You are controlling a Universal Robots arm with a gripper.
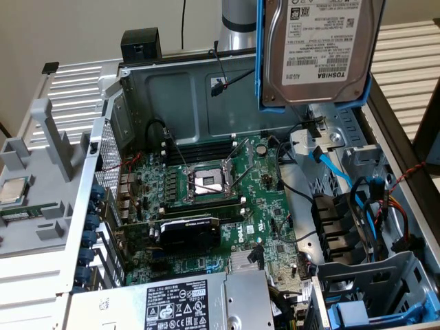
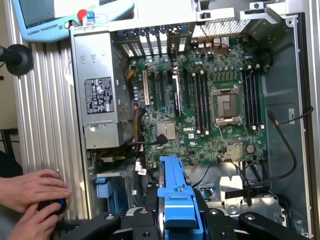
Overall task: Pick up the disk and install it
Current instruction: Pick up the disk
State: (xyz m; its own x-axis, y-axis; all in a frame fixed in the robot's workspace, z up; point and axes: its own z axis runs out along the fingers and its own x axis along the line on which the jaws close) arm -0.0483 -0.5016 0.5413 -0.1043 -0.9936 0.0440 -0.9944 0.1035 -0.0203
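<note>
Item held: one disk, silver, with a white Toshiba barcode label, clipped in one blue carrier frame.

End effector: one gripper. Its black fingers are closed part-way against both sides of the carrier frame and grip it. The disk hangs in the air, touching nothing else.

Disk position: raised well above the open computer case, beyond the motherboard towards the exterior view's right, over the drive-bay side.

On the motherboard: one CPU socket, uncovered, near the middle; one black expansion card just beside it.

Beside the motherboard: one grey power-supply box with a black-and-white label along one edge; one further blue-fronted carrier seated in the bay near the corner next to that box.

Outside the case, well away from the motherboard past the power-supply box: two hands of a person, closed together on one small dark object. One Universal Robots teach pendant lies beyond the same end.
</note>
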